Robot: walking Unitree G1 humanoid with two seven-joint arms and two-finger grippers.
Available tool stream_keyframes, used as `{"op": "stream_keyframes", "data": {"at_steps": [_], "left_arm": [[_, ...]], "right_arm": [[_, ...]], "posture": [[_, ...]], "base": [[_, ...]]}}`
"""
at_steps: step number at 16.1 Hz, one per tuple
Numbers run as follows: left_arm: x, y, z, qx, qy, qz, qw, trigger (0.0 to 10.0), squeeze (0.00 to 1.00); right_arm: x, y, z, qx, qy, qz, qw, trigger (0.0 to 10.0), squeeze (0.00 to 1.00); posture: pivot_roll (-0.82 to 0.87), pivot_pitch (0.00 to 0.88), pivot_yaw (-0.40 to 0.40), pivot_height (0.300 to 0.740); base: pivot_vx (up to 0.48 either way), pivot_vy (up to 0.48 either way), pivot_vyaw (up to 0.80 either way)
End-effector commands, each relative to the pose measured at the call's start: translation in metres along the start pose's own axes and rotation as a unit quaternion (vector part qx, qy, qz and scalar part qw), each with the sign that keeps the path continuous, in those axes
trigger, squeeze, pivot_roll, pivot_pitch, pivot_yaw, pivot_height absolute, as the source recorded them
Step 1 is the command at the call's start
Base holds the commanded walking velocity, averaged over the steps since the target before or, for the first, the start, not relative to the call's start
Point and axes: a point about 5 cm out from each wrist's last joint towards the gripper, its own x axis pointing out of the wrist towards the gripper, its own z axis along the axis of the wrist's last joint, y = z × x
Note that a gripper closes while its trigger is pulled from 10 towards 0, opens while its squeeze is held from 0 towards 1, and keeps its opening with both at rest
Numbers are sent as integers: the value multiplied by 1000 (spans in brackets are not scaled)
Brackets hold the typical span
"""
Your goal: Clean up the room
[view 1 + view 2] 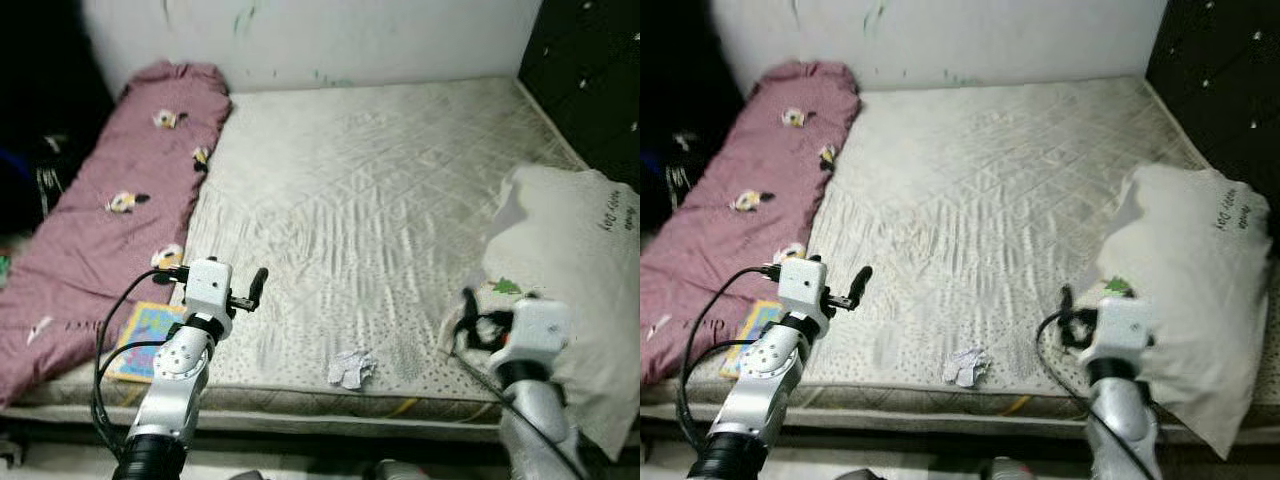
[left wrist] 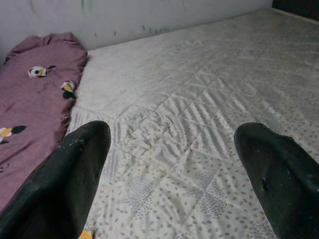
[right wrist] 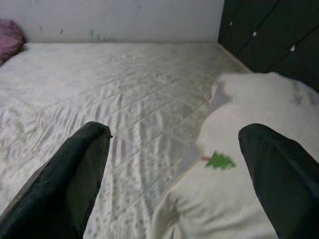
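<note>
A bare quilted mattress [image 1: 370,190] lies before me. A crumpled white paper [image 1: 351,368] sits near its front edge, between my two arms. A purple blanket [image 1: 120,200] with small printed figures lies bunched along the mattress's left side. A white pillow [image 1: 570,270] with a green tree print [image 3: 219,161] rests at the right front corner. My left gripper [image 1: 256,288] hovers open over the front left of the mattress, left of the paper. My right gripper [image 1: 470,318] is open too, just beside the pillow's near edge.
A colourful book [image 1: 148,335] lies at the front left corner, against the blanket's edge. A dark padded panel [image 1: 590,80] stands along the right side. A pale wall [image 1: 330,35] runs behind the bed. Dark clutter [image 1: 45,170] sits left of the blanket.
</note>
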Motion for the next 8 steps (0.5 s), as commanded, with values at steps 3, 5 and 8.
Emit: {"op": "stream_keyframes", "data": {"at_steps": [3, 5, 8], "left_arm": [[-8, 9, -14, 18, 12, 12, 1000, 10000, 0], [-10, 10, -15, 38, 7, -4, 999, 10000, 0], [-13, 27, -17, 48, 18, 4, 999, 10000, 0]], "right_arm": [[-4, -8, -17, -28, 19, 0, 999, 10000, 0], [-2, -9, -19, -32, 22, 7, 999, 10000, 0], [9, -3, -15, -21, 12, 15, 1000, 10000, 0]], "posture": [[-190, 0, 65, 740], [-164, 0, 33, 740], [-149, 0, 65, 740]], "base": [[0, 0, 0], [0, 0, 0], [0, 0, 0]]}}
